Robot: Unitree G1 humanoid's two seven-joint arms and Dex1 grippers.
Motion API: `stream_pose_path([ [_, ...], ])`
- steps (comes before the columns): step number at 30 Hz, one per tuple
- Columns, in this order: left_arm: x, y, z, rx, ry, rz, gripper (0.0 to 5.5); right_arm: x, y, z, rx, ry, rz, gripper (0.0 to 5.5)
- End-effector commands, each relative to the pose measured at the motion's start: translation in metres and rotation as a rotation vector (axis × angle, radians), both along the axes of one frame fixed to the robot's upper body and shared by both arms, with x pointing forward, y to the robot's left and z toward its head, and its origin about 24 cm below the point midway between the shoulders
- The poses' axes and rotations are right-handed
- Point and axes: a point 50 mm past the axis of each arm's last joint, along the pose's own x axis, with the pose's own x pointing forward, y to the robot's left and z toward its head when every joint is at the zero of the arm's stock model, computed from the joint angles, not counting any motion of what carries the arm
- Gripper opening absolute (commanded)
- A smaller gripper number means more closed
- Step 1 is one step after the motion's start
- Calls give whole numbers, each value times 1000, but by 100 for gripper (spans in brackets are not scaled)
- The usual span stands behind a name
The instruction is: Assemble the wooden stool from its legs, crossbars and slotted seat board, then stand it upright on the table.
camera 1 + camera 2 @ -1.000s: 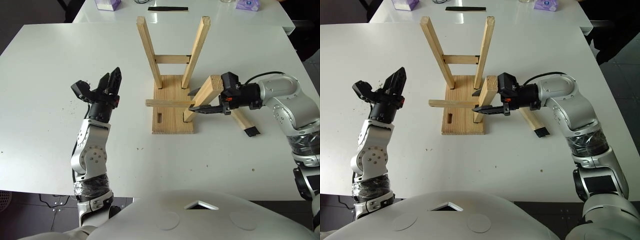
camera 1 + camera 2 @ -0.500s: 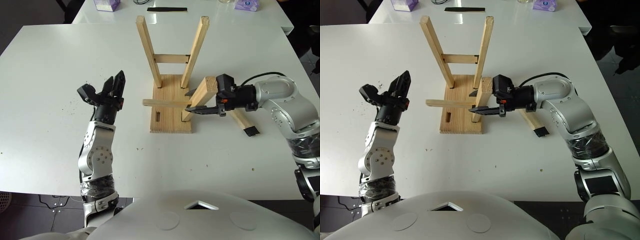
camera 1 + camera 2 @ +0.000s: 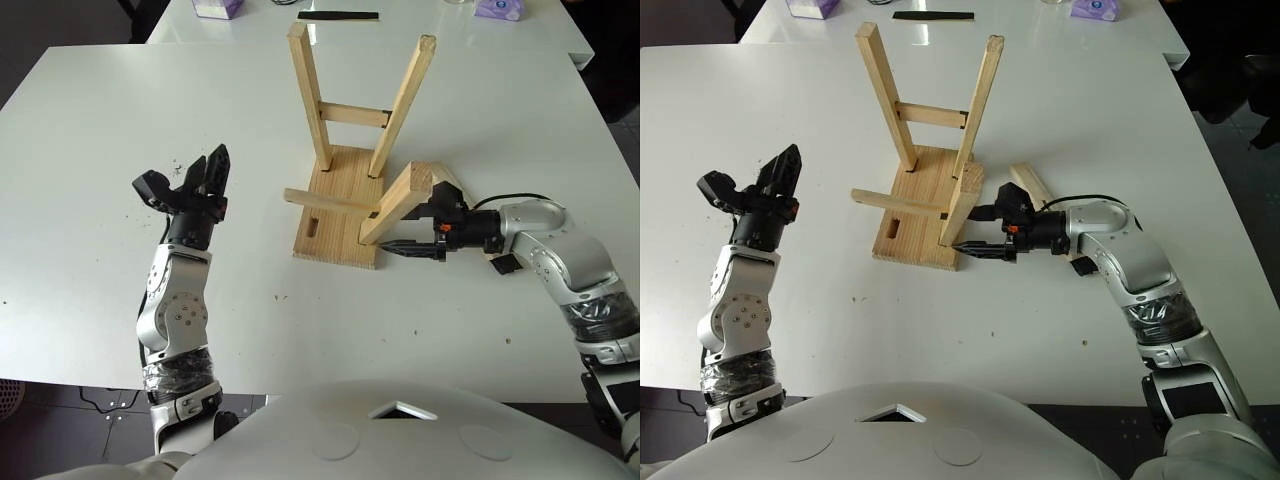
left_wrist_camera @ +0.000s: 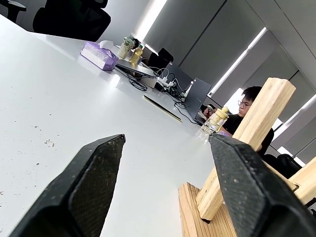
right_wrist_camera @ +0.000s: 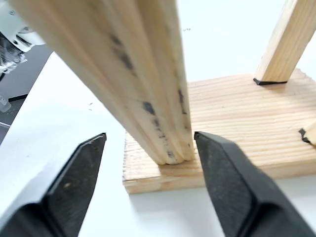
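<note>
Right claw [image 3: 973, 247] hovers low over the counter [image 3: 100, 120] at the near right corner of the seat board [image 3: 330, 238]. Its fingers are spread wide either side of the foot of the third leg [image 3: 400, 200] — released, not gripping it. That leg leans steeply, its near crossbar [image 3: 322, 199] poking out over the board, but it looks seated. Left claw [image 3: 208, 165] is raised well off to the left, also spread and holding nothing. Done so far, by my reading: the board lies flat with two far legs [image 3: 310, 95] standing in it, joined by the far crossbar [image 3: 355, 113], and the third leg seated. Left to do — fit the loose leg [image 3: 1028, 183] lying behind the right arm, then turn the stool upright.
</note>
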Motion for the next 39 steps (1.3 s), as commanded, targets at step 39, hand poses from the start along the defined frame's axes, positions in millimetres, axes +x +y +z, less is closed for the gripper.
stream_pose_path([
  [39, -55, 0, -63, 69, 330, 106, 316, -49, -103, -78, -382, 182, -822, 371],
])
